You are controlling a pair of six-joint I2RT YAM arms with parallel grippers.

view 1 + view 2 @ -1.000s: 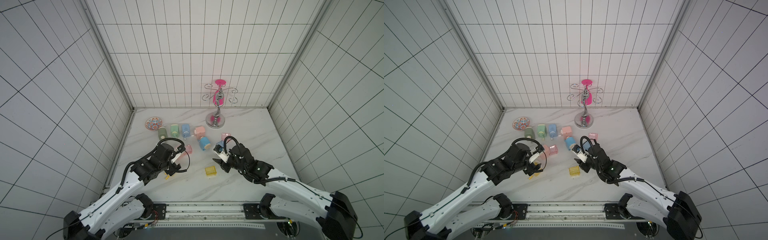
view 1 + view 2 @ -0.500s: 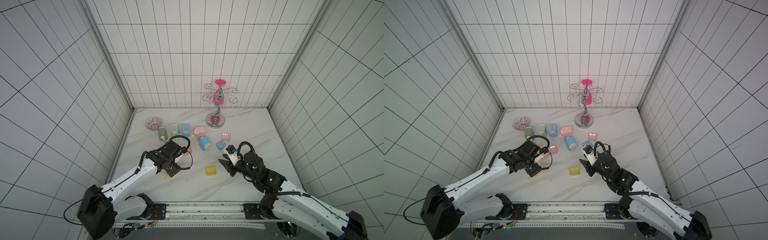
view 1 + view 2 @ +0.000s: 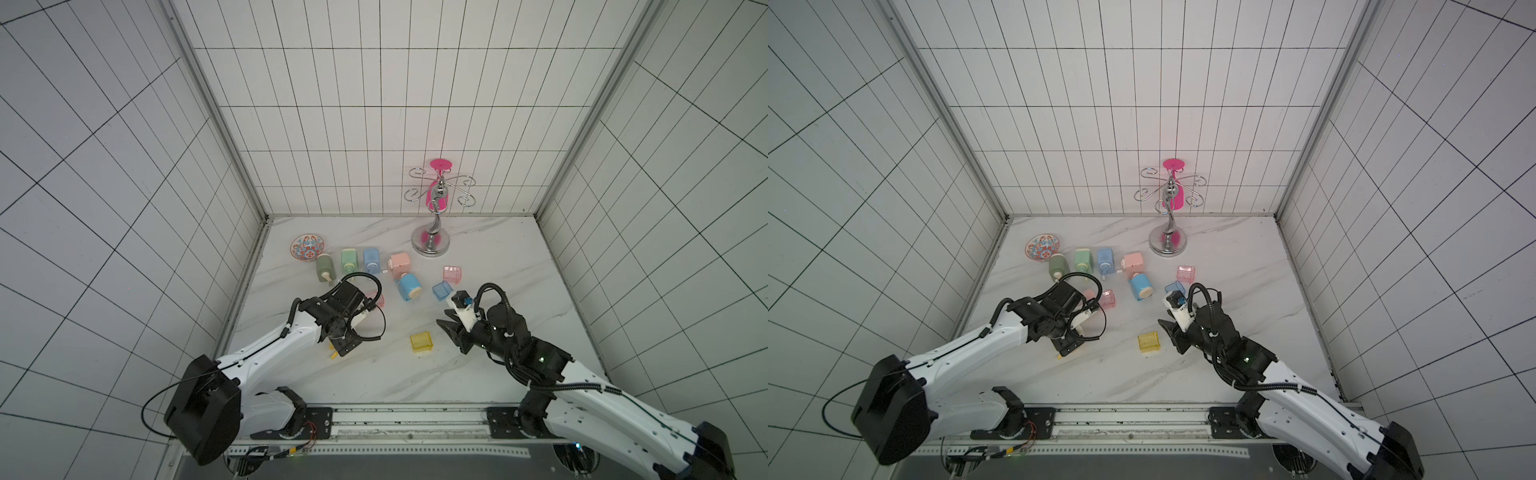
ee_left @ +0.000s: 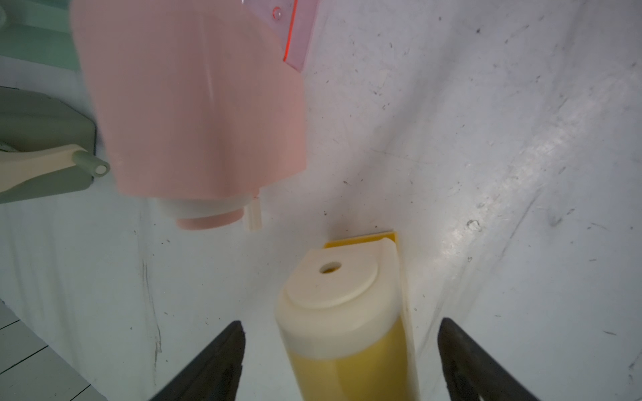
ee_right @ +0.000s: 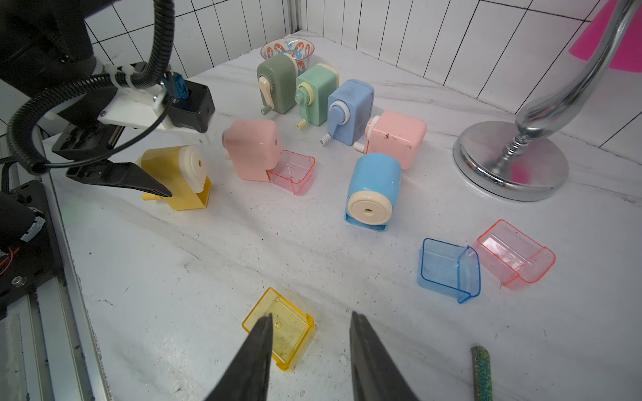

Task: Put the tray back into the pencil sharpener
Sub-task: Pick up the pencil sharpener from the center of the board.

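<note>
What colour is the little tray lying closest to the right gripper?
The tray is see-through yellow; the right wrist view shows it best.

I register a patterned bowl (image 3: 307, 248) at the far left corner of my marble tabletop (image 3: 498, 266). A chrome hook stand (image 3: 430, 246) stands well to its right, with a pink item (image 3: 441, 163) hanging on it. A glittery green stick (image 5: 480, 371) lies flat on the marble.

In both top views the left arm (image 3: 324, 320) hides all but a sliver of your yellow pencil sharpener (image 3: 332, 354). In the left wrist view the pink pencil sharpener (image 4: 194, 104) is blurred and cut by the frame's edge. In the right wrist view a green glittery stick (image 5: 481, 373) runs off the edge.
</note>
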